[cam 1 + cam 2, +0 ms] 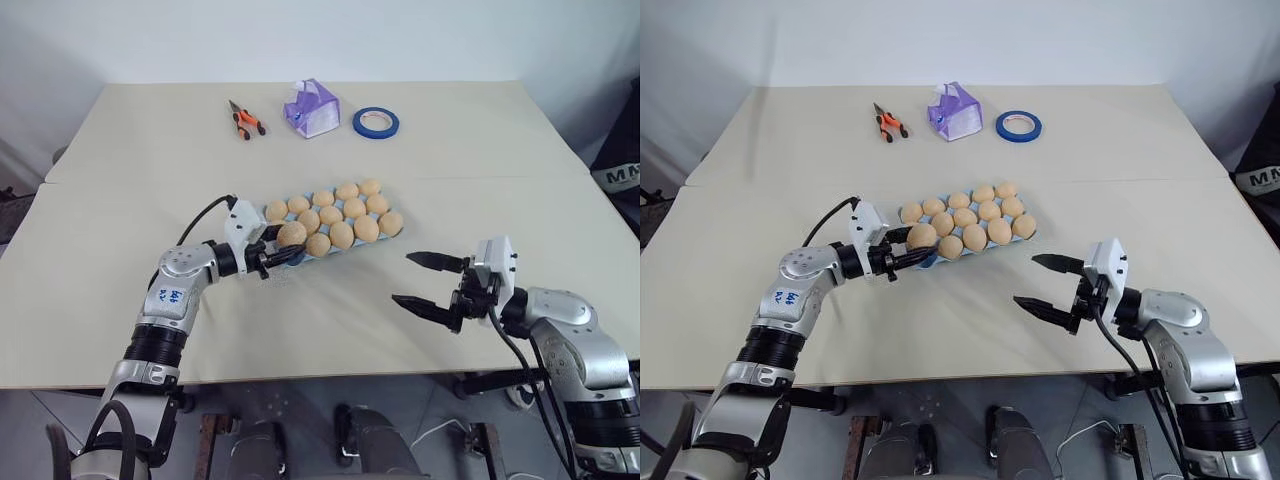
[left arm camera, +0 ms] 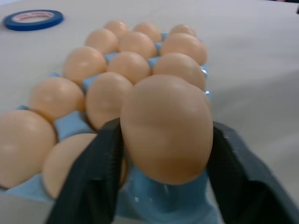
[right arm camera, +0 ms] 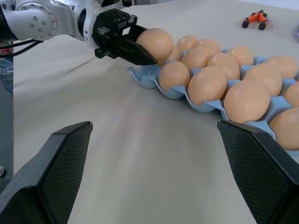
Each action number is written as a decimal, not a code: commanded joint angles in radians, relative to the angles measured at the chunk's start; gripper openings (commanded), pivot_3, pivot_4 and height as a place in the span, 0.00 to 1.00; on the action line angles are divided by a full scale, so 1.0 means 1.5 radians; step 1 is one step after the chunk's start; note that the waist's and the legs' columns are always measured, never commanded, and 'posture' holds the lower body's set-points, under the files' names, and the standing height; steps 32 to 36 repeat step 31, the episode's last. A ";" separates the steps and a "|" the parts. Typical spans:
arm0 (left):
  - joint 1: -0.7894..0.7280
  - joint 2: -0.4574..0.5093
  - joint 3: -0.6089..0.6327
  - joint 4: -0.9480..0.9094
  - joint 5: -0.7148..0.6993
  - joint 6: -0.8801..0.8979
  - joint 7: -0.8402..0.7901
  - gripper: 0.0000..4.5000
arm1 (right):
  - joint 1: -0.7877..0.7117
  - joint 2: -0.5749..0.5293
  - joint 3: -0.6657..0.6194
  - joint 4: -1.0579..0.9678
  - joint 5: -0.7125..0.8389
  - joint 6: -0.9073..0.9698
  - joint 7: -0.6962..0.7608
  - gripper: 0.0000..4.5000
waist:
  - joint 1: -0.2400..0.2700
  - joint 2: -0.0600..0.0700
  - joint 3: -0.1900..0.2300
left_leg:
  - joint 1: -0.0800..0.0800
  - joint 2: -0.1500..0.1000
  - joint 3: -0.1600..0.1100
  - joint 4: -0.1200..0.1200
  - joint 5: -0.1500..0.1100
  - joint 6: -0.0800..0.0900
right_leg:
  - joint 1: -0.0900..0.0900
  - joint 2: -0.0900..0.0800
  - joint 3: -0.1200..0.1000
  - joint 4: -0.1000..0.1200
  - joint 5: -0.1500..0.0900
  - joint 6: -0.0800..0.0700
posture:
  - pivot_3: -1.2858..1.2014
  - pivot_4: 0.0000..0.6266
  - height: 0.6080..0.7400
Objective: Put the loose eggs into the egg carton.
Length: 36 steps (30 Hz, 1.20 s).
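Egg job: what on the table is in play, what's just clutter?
In play:
- light blue moulded egg carton
- pale orange-tan eggs seated in it
- one egg between the left gripper fingers

Clutter:
- orange-handled pliers
- purple-white pouch
- blue tape roll

bright even light from overhead, soft faint shadows under the carton (image 1: 296, 259) and arms on the table (image 1: 120, 260), head views sharp, left wrist view soft, its near egg (image 2: 167, 129) and fingers (image 2: 88, 179) blurred, mild sheen on eggs

There were fifteen eggs (image 1: 331, 215), one carton (image 3: 145, 80), one pouch (image 1: 311, 108), one tape roll (image 1: 375, 123) and one pair of pliers (image 1: 245, 120).
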 commanded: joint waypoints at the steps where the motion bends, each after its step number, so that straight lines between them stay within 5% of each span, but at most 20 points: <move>1: -0.007 0.013 0.004 -0.032 0.004 -0.009 -0.011 0.87 | 0.000 -0.006 -0.027 -0.023 0.015 -0.004 -0.007 1.00 | 0.000 0.000 0.000 | 0.000 0.000 0.000 0.000 0.000 0.000 | 0.000 0.000 0.000 0.000 0.000 0.000 | 0.52 0.24 1.00; 3: -0.006 0.021 0.010 -0.047 -0.002 0.000 -0.020 1.00 | -0.003 -0.008 -0.027 -0.020 0.014 -0.005 -0.007 1.00 | 0.000 0.000 0.000 | 0.000 0.000 0.000 0.000 0.000 0.000 | 0.000 0.000 0.000 0.000 0.000 0.000 | 0.52 0.24 1.00; 10: -0.005 0.058 0.078 -0.104 -0.076 0.076 -0.040 1.00 | -0.029 -0.014 -0.027 0.008 0.009 -0.013 0.006 1.00 | 0.000 0.000 0.000 | 0.000 0.000 0.000 0.000 0.000 0.000 | 0.000 0.000 0.000 0.000 0.000 0.000 | 0.52 0.24 1.00; 17: 0.018 0.160 0.167 -0.101 -0.124 0.115 -0.085 1.00 | -0.071 -0.031 -0.023 0.075 -0.005 -0.033 0.046 1.00 | -0.002 0.000 0.000 | 0.000 0.000 0.000 0.000 0.000 0.000 | 0.000 0.000 0.000 0.001 0.000 0.000 | 0.52 0.24 1.00; 23: 0.163 0.240 0.216 -0.115 -0.149 0.114 -0.175 1.00 | -0.122 -0.029 -0.011 0.160 -0.027 -0.062 0.082 1.00 | -0.003 0.001 0.000 | 0.001 0.001 0.001 -0.001 0.000 0.000 | 0.000 0.000 0.001 0.000 0.000 0.000 | 0.52 0.24 1.00; 36: 0.208 0.216 0.245 -0.123 -0.155 0.065 -0.158 1.00 | -0.169 -0.020 0.008 0.217 -0.046 -0.078 0.117 1.00 | 0.001 0.001 0.001 | 0.000 0.000 0.000 -0.001 0.000 -0.001 | 0.000 -0.002 0.000 0.000 0.000 -0.001 | 0.52 0.24 1.00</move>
